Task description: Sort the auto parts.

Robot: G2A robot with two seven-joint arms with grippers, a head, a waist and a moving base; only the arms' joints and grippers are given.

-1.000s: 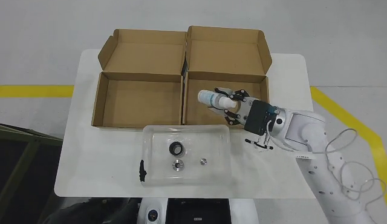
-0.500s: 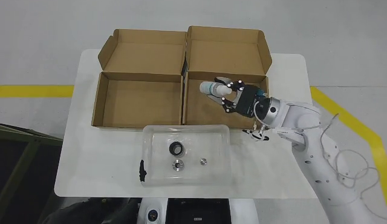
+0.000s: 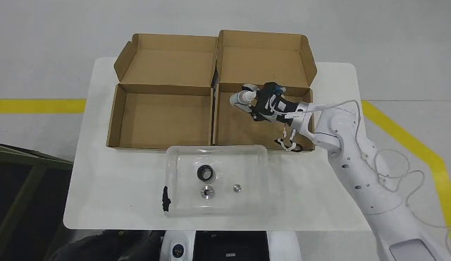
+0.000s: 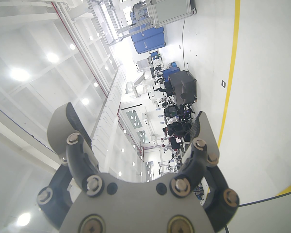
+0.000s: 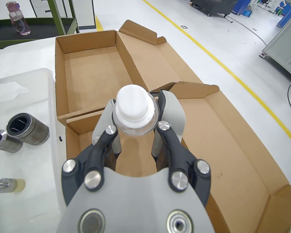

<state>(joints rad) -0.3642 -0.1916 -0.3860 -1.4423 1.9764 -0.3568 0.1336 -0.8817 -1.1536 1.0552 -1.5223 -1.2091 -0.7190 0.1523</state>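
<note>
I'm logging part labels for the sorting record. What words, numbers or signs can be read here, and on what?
Nothing is legible.
White-capped clear plastic bottle: no readable label.
Blue cabinet in the room behind: white mark, too blurred to read.
Brown cardboard boxes: no print visible.

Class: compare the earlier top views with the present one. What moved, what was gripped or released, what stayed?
The right gripper, shut on the white-capped bottle throughout, carried it over the right cardboard box, from the box's near side towards its far left corner. Nothing was picked up or released. The left cardboard box, the clear bin and the three metal parts in it stayed put.
</note>
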